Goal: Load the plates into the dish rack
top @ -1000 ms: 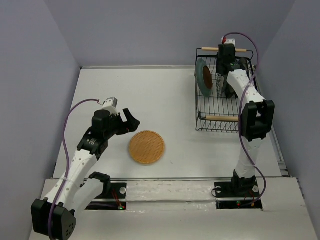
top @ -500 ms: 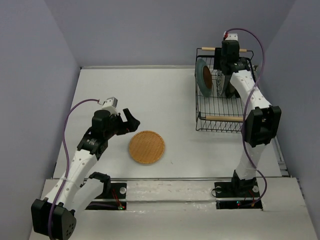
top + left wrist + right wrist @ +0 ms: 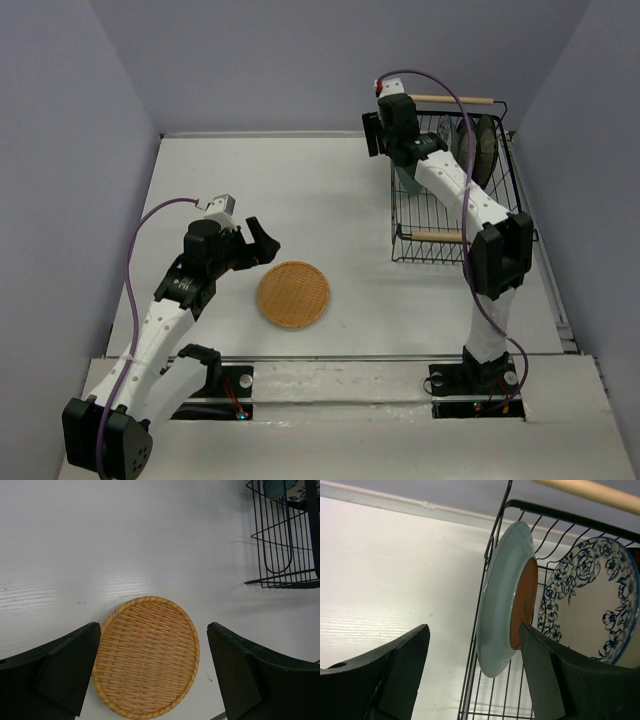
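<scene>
Nearly done, by the look of it. Spread wide and holding nothing at the left gripper [image 3: 152,650], hovering over the woven plate [image 3: 147,655], flat on the table [image 3: 300,190], well apart from the dish rack [image 3: 430,258]. Parted and empty too at the right gripper [image 3: 474,645], beside the rack's wall, near the upright teal plate [image 3: 502,595] and floral plate [image 3: 590,600]. Next, probably: close the right gripper on the teal plate.
</scene>
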### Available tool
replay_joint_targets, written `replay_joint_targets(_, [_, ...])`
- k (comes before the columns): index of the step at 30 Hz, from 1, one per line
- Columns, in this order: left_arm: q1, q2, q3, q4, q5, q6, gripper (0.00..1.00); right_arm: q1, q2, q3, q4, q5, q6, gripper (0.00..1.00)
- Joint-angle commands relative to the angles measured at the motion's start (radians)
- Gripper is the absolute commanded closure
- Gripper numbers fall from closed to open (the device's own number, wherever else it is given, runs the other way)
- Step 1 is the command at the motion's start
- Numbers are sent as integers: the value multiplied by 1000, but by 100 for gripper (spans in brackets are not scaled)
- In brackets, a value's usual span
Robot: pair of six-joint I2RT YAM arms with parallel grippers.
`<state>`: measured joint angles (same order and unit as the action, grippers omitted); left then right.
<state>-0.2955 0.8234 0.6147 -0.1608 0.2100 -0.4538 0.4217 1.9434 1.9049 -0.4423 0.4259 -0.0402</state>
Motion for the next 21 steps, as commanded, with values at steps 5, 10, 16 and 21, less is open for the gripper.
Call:
replay_joint_targets(5, [-7, -18, -9, 30, 20, 17, 1, 15, 94, 86, -4, 184, -42, 38])
replay_joint_targets(10, [-7, -18, -10, 30, 22, 17, 1, 15, 126, 106, -4, 220, -50, 65])
replay_joint_targets(16, [-7, -18, -10, 30, 23, 17, 1, 15, 135, 135, -3, 249, -49, 83])
replay_joint_targets(21, [-7, -23, -12, 30, 23, 17, 1, 3, 115, 134, -3, 301, -50, 93])
